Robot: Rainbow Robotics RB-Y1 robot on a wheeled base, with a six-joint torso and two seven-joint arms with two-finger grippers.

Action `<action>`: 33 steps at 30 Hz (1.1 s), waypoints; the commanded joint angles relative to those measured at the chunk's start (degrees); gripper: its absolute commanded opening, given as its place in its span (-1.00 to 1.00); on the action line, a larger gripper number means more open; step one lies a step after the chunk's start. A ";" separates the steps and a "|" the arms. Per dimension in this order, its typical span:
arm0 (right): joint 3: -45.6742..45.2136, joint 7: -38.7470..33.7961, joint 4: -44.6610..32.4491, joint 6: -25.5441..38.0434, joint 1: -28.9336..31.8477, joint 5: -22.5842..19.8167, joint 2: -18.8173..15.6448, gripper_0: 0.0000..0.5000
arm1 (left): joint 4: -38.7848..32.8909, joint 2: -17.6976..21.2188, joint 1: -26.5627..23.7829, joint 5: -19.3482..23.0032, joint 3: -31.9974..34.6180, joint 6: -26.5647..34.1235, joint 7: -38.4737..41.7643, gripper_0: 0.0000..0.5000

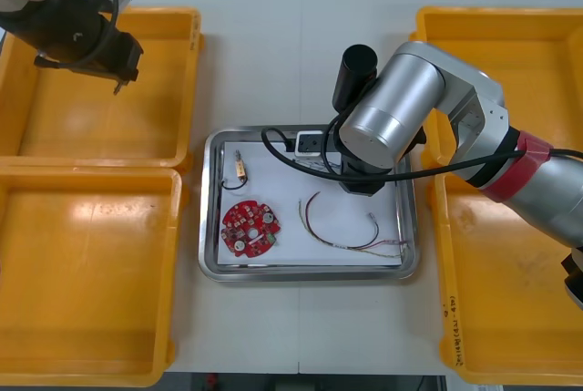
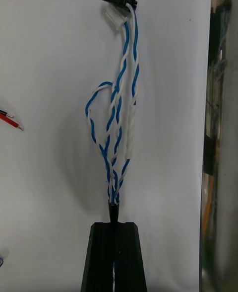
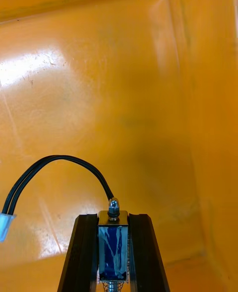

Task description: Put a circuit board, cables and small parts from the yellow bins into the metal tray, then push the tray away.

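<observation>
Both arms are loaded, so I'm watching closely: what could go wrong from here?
The right gripper pinches the twisted blue and white cable by one end over the metal tray; its loose loops could tangle with the red and yellow cable. The left gripper, over a yellow bin, holds a small metal part whose black cable trails free and might snag in transit.

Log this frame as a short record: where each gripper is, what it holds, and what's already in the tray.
left gripper: over the far left yellow bin, shut on a small metal part with a black cable attached
right gripper: over the metal tray, shut on the twisted blue and white cable
tray contents: red circuit board, red and yellow cable, second small metal part
stage: loading underway; tray not yet pushed away
</observation>
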 commanded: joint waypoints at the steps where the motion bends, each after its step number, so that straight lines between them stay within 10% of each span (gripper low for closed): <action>1: 0.98 1.45 -0.38 -0.31 -2.53 0.36 0.95 -0.18 | -4.59 2.49 -1.42 -1.20 3.10 3.80 -1.21 -0.99; 6: 0.89 1.18 -0.46 0.05 -2.80 -0.61 0.95 1.00 | -7.23 2.49 -1.42 -2.16 3.63 7.58 0.37 -1.00; 33: -13.08 -2.25 -11.10 22.02 -4.12 -1.75 3.77 1.00 | -28.68 -1.12 5.17 -4.54 4.07 19.71 17.86 -1.00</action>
